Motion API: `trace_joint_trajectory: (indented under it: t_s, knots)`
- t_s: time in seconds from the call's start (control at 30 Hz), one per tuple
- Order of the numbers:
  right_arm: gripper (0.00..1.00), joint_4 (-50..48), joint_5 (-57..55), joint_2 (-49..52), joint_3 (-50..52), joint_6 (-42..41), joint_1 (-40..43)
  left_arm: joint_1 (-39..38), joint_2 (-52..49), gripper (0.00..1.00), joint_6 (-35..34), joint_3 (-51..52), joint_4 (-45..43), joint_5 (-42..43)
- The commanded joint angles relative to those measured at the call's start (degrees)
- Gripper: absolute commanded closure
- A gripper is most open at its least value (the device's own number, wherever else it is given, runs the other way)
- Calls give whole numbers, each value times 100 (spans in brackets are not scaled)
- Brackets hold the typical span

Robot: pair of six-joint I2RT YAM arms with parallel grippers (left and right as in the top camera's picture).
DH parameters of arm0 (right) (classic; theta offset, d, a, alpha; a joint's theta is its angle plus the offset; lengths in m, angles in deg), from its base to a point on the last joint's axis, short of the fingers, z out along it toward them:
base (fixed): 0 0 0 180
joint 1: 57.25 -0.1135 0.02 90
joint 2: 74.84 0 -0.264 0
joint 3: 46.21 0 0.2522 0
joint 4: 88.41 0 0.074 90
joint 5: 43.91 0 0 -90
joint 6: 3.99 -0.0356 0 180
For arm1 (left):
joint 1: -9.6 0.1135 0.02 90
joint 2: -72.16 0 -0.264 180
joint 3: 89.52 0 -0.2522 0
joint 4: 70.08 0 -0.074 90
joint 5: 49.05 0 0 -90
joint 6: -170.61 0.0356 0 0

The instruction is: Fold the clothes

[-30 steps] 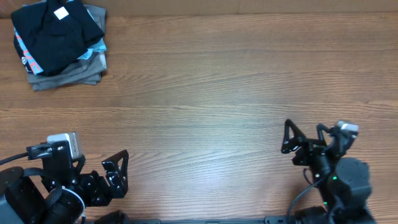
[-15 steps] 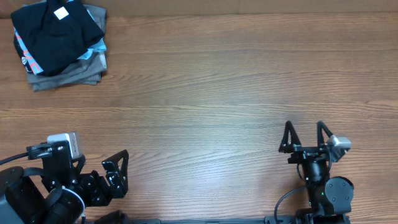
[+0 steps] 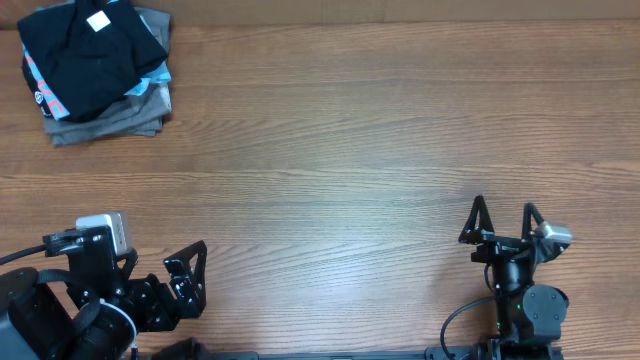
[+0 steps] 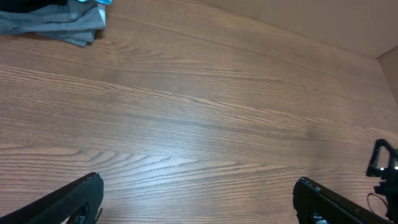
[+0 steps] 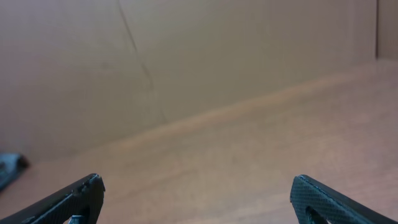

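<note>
Left pincer (image 3: pixel 198 278), 7 o'clock, and right pincer (image 3: pixel 503 206), 5 o'clock, are raised, fully spread, holding nothing; black T-shirt (image 3: pixel 85 55) at 10 o'clock.

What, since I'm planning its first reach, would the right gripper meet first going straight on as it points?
Nothing nearby, it seems: the right gripper, jaws open, points across bare table toward the wall behind its far edge. The black T-shirt lies far left.
</note>
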Motion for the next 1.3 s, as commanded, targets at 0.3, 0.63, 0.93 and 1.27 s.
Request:
trace_joint_trajectory:
  t_s: [0.3,0.63,0.93,1.27]
  knots:
    - [0,-7,72,-63,61,168,37,-37,33,0,129,22,-22,48]
    - [0,-9,72,-63,61,168,37,-37,33,0,127,22,-22,48]
    - [0,-9,72,-63,61,168,37,-74,33,0,129,22,-9,46]
    - [0,-7,72,-63,61,168,37,-455,116,0,31,94,-557,-57]
